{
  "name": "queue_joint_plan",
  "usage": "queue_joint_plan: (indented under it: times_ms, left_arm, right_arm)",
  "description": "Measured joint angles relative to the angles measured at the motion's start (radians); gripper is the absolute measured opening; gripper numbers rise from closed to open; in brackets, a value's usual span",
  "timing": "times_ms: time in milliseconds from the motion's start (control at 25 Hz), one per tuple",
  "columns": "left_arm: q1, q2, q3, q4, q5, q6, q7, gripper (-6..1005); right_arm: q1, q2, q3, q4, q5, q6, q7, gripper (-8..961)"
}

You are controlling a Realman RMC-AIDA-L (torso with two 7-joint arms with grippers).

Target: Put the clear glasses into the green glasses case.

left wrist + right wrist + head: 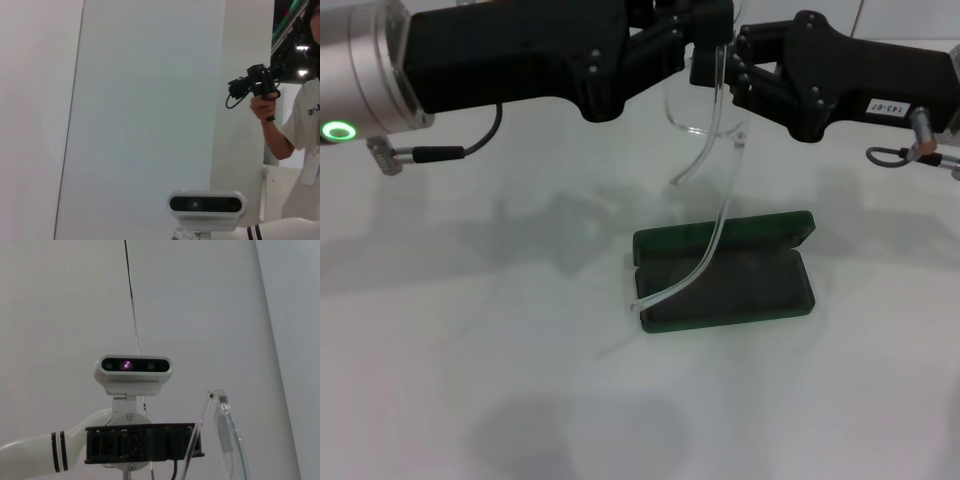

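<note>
Both hands meet up high over the surface (440, 380). Left hand (672, 40) and right hand (720, 62) pinch the glasses (705, 125) together, front up, with one long arm dangling down over the open case (740, 285). To do this well, fold that arm in first, then lower the glasses slowly, flat into the case.

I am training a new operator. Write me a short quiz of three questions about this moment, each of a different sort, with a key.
1. True or false: the green glasses case lies open on the table.
2. Which grippers are at the clear glasses? A) left gripper only B) right gripper only C) both
3. Fill in: the glasses are held ____ the case.

Key: 1 true; 2 C; 3 above.
</note>
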Motion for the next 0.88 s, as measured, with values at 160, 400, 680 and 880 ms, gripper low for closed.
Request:
queue_joint_plan:
  times_ms: [160, 400, 680, 880]
  left_arm:
    - [0.0, 0.0, 0.002, -0.007, 0.0, 0.0, 0.007, 53]
    - [-0.003, 0.0, -0.002, -0.026, -0.001, 0.0, 0.016, 53]
    - [-0.005, 0.0, -0.004, -0.048, -0.002, -0.003, 0.034, 54]
    - [-0.004, 0.0, -0.005, -0.049, -0.002, -0.006, 0.036, 54]
  right_arm:
    - [0.0, 0.001, -0.019, 0.0, 0.017, 0.0, 0.0, 117]
    - [0.001, 0.001, -0.029, -0.001, 0.021, 0.0, 0.0, 116]
    - [0.002, 0.001, -0.029, -0.001, 0.021, -0.001, 0.0, 116]
    - [0.002, 0.001, -0.029, -0.001, 0.021, -0.002, 0.0, 116]
